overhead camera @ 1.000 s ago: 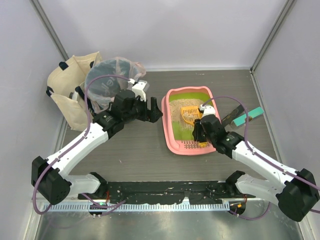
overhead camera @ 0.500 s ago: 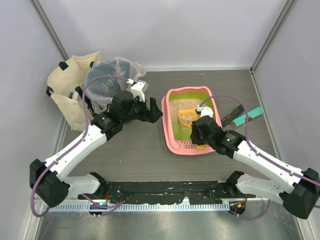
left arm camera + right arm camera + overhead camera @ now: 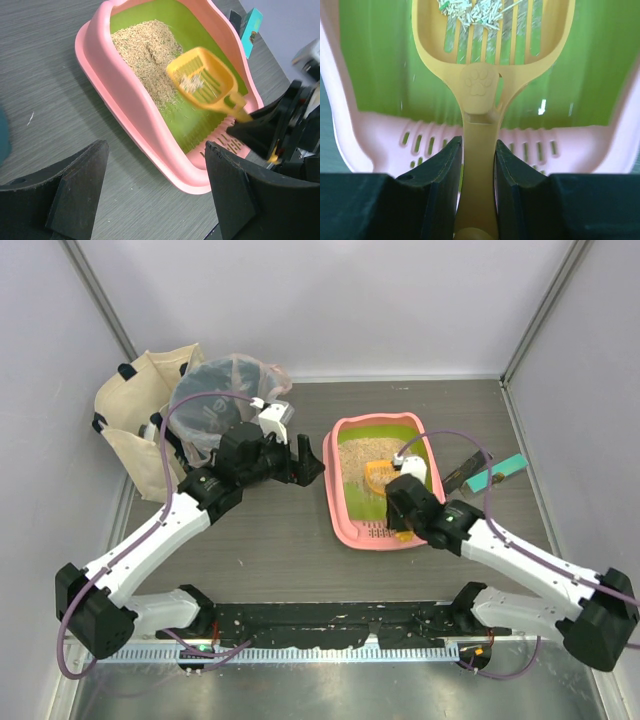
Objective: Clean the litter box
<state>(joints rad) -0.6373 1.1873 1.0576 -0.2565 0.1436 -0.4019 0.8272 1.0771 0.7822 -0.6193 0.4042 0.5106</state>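
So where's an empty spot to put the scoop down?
Bare table lies between the litter box and the left arm, and along the far edge behind the box. Crowded: the far-left corner with tote bag and bin, and right of the box, the teal-handled tool.

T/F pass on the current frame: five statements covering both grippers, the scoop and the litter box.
1. The right gripper is shut on the handle of the orange scoop. True.
2. The scoop is empty. False: a small clump of litter bits lies on its slotted blade.
3. The left gripper clamps the rim of the litter box. False: its jaws are wide open and grip nothing.
4. The scoop is held over the litter box. True.
5. The litter covers the whole floor. False: it lies at the far end, and the green floor is mostly bare near the slotted ledge.
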